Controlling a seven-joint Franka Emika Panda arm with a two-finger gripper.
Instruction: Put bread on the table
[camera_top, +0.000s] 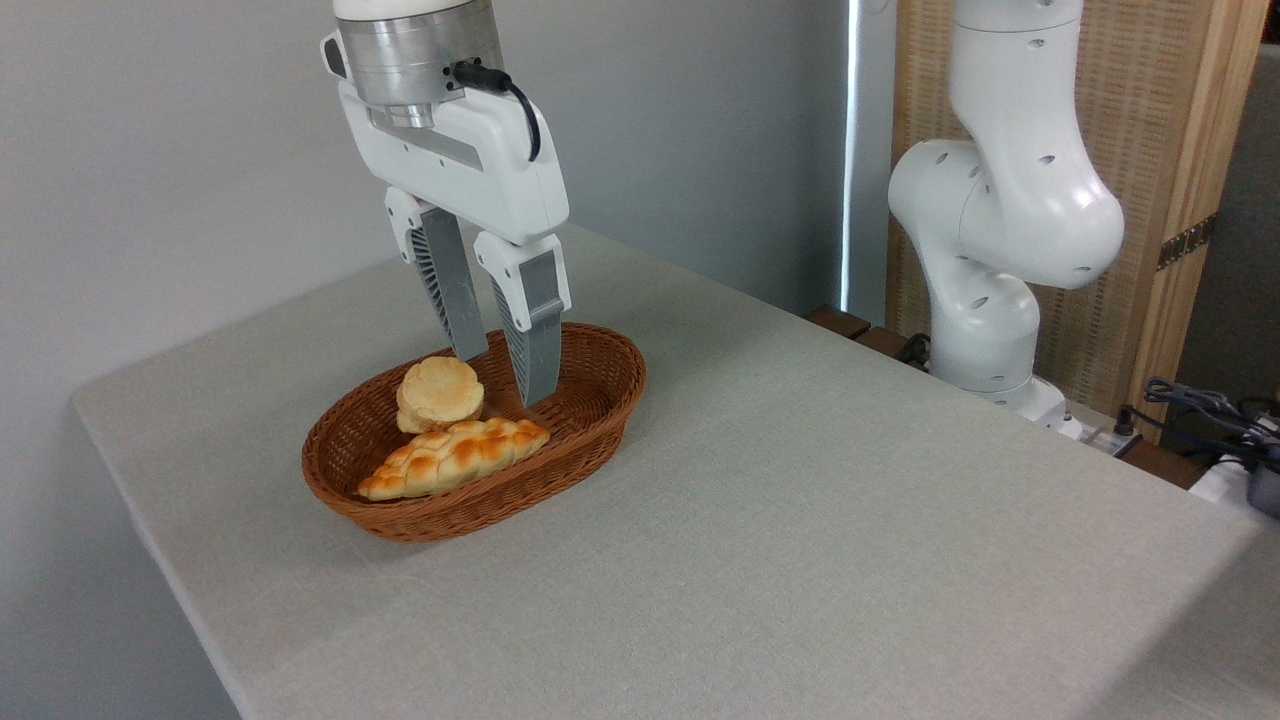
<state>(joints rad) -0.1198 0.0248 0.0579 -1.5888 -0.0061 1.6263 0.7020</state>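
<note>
- The bread (440, 392), a small pale scalloped bun, is seen propped on edge inside the wicker basket (590, 425), leaning toward the basket's back-left wall.
- The basket is set on the worktop (800, 520) toward its left edge, nearer the far-left corner than the near edge.
- A longer, browner braided loaf (455, 457) is laid along the basket's front, just before the bun and apparently touching its lower edge.
- The gripper (503, 378) is hung over the basket with its jaws fully parted; nothing is held between them.
- The decisive relation: the bun is found to the left of the jaws. The left finger's tip is seen just at the bun's upper right edge, while the right finger is lowered toward the bare basket floor behind the loaf. Whether the left finger touches the bun cannot be told.
- The bun is roundish, so no long axis is given; its flat faces are turned roughly toward the camera and away.
- It is judged that a shift leftward is called for before closing, so that the bun is straddled.
- The loaf might be nudged if the jaws are lowered carelessly.
</note>
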